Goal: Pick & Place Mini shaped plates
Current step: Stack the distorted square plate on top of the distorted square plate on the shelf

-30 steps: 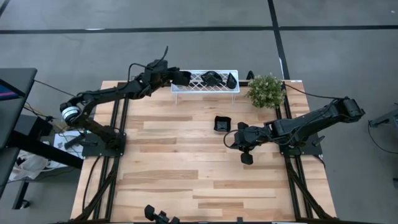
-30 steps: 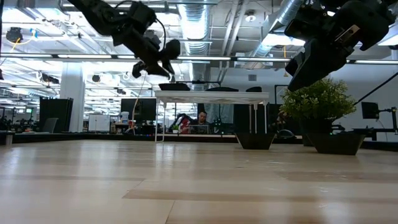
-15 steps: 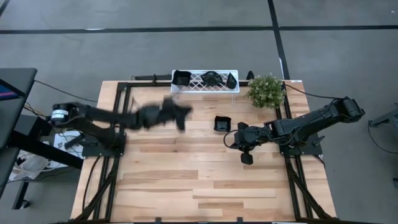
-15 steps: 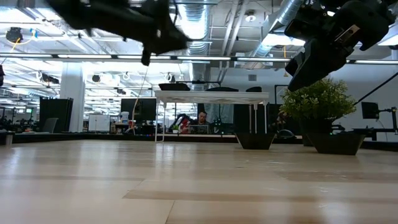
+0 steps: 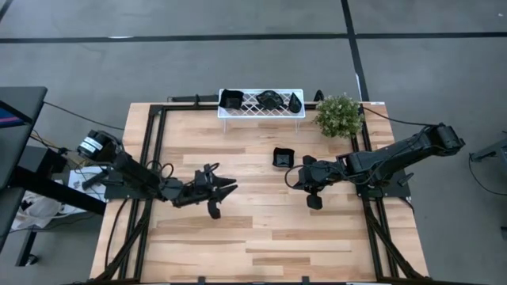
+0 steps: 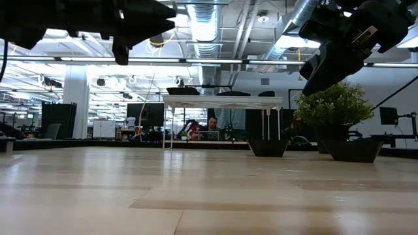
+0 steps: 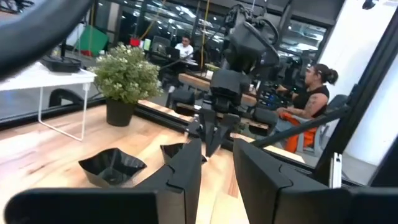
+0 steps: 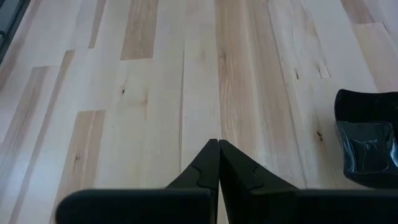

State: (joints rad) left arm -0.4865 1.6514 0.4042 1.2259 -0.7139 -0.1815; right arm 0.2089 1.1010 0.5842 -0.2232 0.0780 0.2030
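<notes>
Your left tool [image 5: 223, 192] empty, fingers apart, high over mid table, right tool [image 5: 314, 201] closed beside square mini plate [image 5: 283, 157] lying flat, potted plant [image 5: 338, 115] near, three plates in white rack [image 5: 261, 113] at far edge.

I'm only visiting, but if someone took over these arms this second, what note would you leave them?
Left gripper: open, empty, above mid-table.
Right gripper: shut, empty, hovering near the square plate.
Done: three black plates sit on the white rack at the table's far edge: plate one, plate two, plate three.
Left: the square plate lies on the table, beside the potted plant; probably rack it next.
</notes>
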